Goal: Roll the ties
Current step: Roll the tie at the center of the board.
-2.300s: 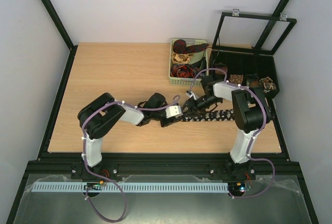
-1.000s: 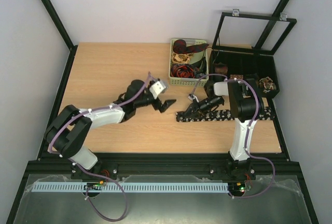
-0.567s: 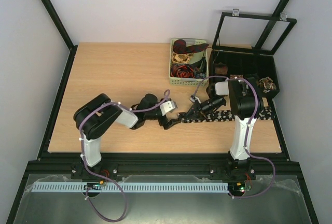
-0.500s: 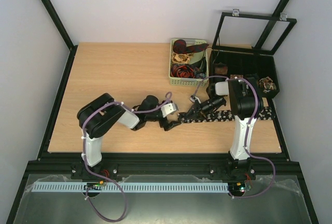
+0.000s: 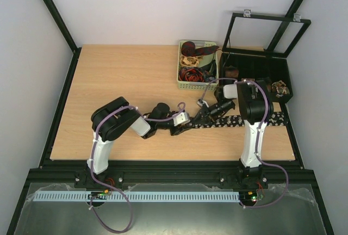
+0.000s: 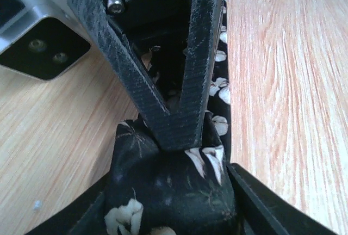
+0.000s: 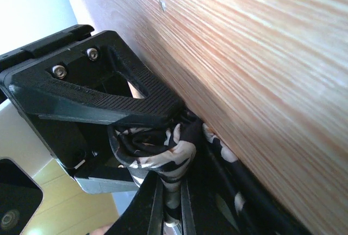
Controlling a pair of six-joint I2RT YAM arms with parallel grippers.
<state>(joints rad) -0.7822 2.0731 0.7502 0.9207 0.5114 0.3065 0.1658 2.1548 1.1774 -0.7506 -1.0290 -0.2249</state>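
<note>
At table centre-front: right gripper (image 5: 197, 119), jaws pressed nearly together, pinching the coiled end (image 7: 149, 148) of the black tie (image 5: 244, 120). Left gripper (image 5: 186, 124) sits opposite, tip to tip with it. Its jaws are closed on the same bundled end, one on either side, pinching the fabric.

Tie: black with white speckled print. The remainder lies flat on the wooden table (image 5: 125, 77), running rightward toward the table's right edge.

Behind, well apart: green basket (image 5: 197, 87) holding loose ties (image 5: 191, 47) in dark red, beige and red-black.

Right of the basket: black compartment case (image 5: 261, 72), open, with small coils (image 5: 281, 88) in its cells.
</note>
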